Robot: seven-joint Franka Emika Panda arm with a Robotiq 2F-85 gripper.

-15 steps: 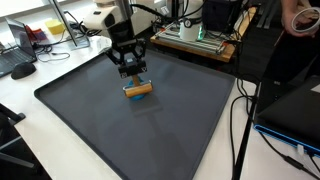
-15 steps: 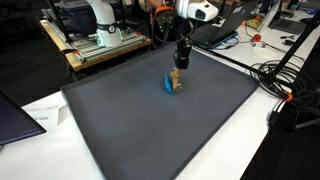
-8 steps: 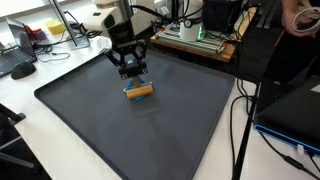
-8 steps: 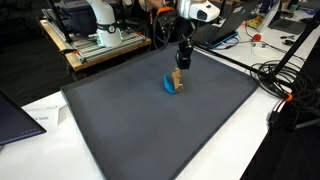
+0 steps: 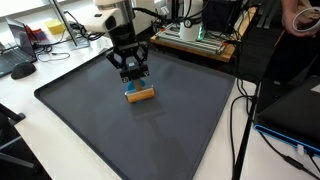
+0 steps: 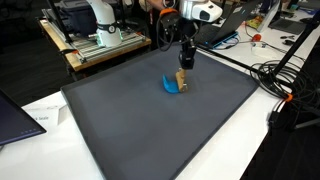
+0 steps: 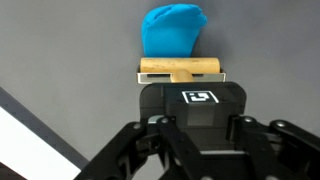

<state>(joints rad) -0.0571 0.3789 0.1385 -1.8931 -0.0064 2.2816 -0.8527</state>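
A short wooden bar (image 7: 180, 68) with a blue lump (image 7: 173, 30) lying by its far side rests on the dark grey mat (image 5: 120, 140). In the wrist view a stub of the wood runs back under my gripper (image 7: 183, 82), which is shut on it. Both exterior views show the gripper (image 5: 135, 82) (image 6: 184, 68) pointing straight down, with the wooden bar (image 5: 141, 95) (image 6: 181, 79) right under its tips and the blue lump (image 6: 170, 85) beside it on the mat. The fingertips themselves are hidden behind the gripper body.
The mat covers most of a white table (image 5: 25, 105). Cables (image 6: 280, 80) hang off one side. A metal-framed rack (image 6: 95, 40) and electronics (image 5: 200, 30) stand behind the mat. A dark laptop (image 6: 15, 120) lies at one corner.
The gripper and the wooden bar have shifted slightly across the mat together; the grip is unchanged.
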